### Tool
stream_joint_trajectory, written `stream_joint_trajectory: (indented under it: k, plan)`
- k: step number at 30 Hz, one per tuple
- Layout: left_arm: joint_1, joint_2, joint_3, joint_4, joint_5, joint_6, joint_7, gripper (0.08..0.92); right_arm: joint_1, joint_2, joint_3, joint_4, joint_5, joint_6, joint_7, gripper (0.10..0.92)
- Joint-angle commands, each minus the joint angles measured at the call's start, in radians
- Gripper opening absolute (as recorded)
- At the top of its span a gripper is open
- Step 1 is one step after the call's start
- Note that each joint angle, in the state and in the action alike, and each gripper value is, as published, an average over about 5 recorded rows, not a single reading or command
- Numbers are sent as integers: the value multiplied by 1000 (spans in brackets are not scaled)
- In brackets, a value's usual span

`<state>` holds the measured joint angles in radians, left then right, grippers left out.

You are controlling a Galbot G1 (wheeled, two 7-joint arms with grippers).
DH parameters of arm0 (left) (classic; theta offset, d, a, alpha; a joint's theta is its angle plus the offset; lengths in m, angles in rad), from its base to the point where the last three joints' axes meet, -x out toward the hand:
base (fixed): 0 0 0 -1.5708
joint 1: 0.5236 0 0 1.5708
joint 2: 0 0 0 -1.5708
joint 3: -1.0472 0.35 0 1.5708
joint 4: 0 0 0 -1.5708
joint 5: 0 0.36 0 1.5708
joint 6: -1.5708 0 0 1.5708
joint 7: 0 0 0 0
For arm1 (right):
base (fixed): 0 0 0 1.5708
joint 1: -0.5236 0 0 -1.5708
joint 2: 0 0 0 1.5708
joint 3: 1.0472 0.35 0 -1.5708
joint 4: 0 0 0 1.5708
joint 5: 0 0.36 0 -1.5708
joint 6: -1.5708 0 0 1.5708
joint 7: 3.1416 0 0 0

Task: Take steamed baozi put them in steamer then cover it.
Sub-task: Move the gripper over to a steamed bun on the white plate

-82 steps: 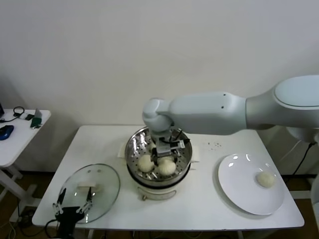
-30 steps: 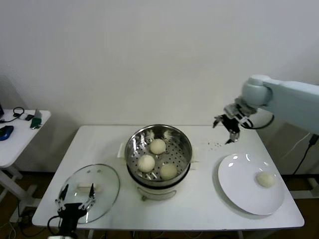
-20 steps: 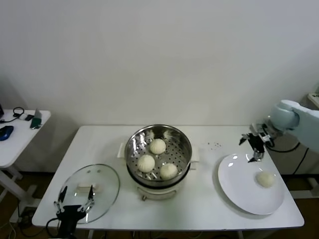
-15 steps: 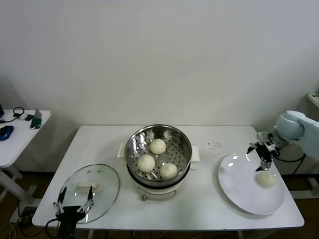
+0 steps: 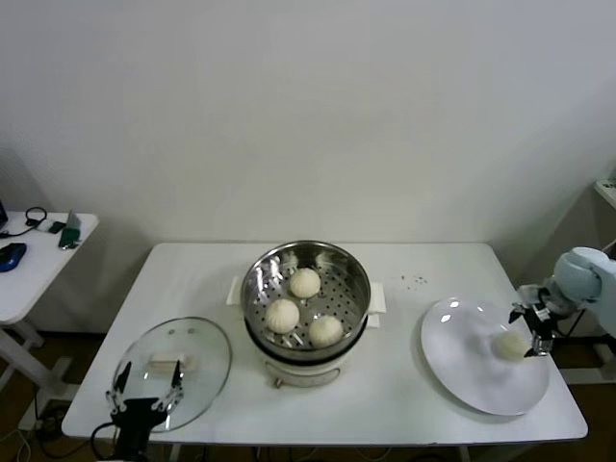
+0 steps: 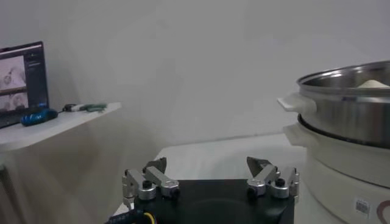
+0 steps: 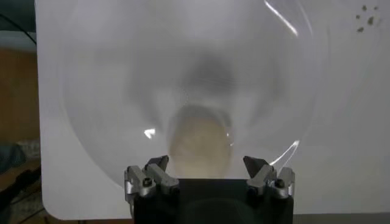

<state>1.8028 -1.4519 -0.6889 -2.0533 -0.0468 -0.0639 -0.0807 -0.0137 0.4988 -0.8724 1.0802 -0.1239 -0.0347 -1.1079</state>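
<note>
Three cream-white baozi (image 5: 304, 282) (image 5: 282, 315) (image 5: 325, 330) lie on the perforated tray of the shiny steamer (image 5: 352, 276) at the table's middle. A fourth baozi (image 5: 510, 345) sits on the white plate (image 5: 467, 371) at the right. My right gripper (image 5: 535, 332) is open right beside this baozi, over the plate's right side. In the right wrist view the baozi (image 7: 199, 143) lies between and just beyond the open right gripper (image 7: 206, 165). My left gripper (image 5: 144, 385) is open and empty at the table's front left, near the glass lid (image 5: 173, 371).
The glass lid with its white handle (image 5: 171, 364) lies flat on the table's front left. A small side table (image 5: 29, 255) with a few items stands at far left. Dark crumbs (image 5: 416, 281) lie behind the plate. The steamer (image 6: 350, 131) shows in the left wrist view.
My right arm has left the steamer, where it set down a third baozi, and swung right and down to the plate's baozi. The left arm has not moved.
</note>
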Motion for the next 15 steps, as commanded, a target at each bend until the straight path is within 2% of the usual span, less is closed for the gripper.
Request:
stream_joint_trajectory:
  k: [1,15]
  plan:
    - [-3,0,-1,3,2,3,-1,823,-89,33,86,-72,-60,8,-5,823]
    - [-14,2,0,8,7,10,-1,823,-77,90,80,-105,-47,9,-3,823]
